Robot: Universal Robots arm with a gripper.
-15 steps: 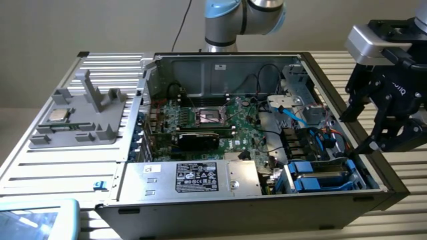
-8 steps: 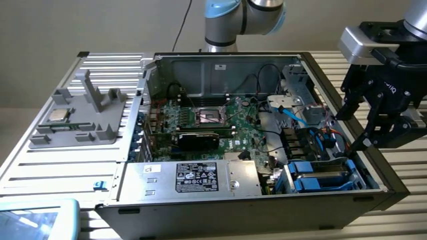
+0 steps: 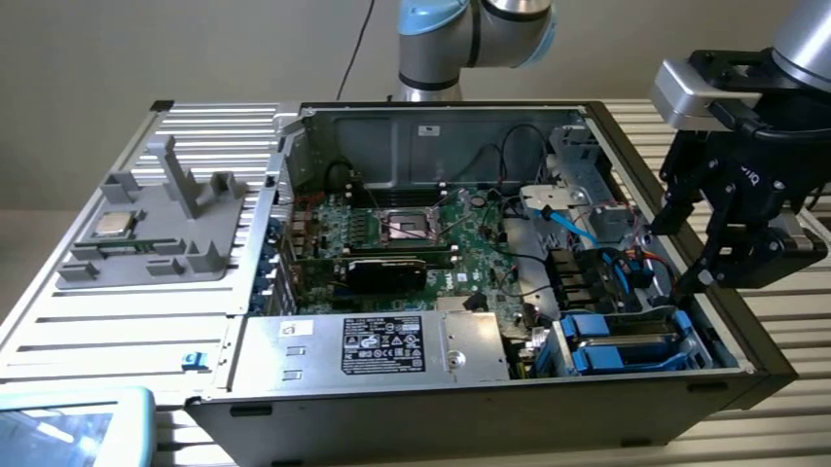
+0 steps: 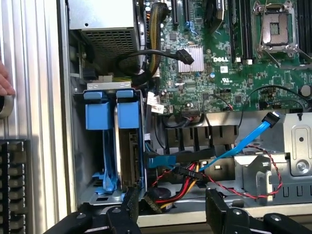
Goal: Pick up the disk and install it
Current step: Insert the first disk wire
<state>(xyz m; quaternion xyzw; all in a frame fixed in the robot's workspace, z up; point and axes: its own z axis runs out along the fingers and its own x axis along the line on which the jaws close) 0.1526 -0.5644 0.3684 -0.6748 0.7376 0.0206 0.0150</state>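
The disk [image 4: 127, 146] stands on edge in the drive bay at a corner of the open computer case, its silver body framed by a bright blue bracket. In the exterior view its blue bracket [image 3: 624, 342] shows at the case's lower right. My gripper [image 3: 678, 258] hangs just above the case's right wall, beside that bay. In the wrist view the gripper [image 4: 170, 212] is open, with its black fingers [image 4: 127, 209] spread apart and nothing between them. It sits a little to the side of the disk and does not touch it.
A second blue bracket [image 4: 97, 117] sits beside the disk. A blue cable [image 4: 243, 141] and red-black wires [image 4: 243, 185] run near the bay. The power supply [image 3: 377, 345], the motherboard [image 3: 415, 238], a grey fixture with a chip [image 3: 115, 226] and a hand [image 4: 5, 80] are close.
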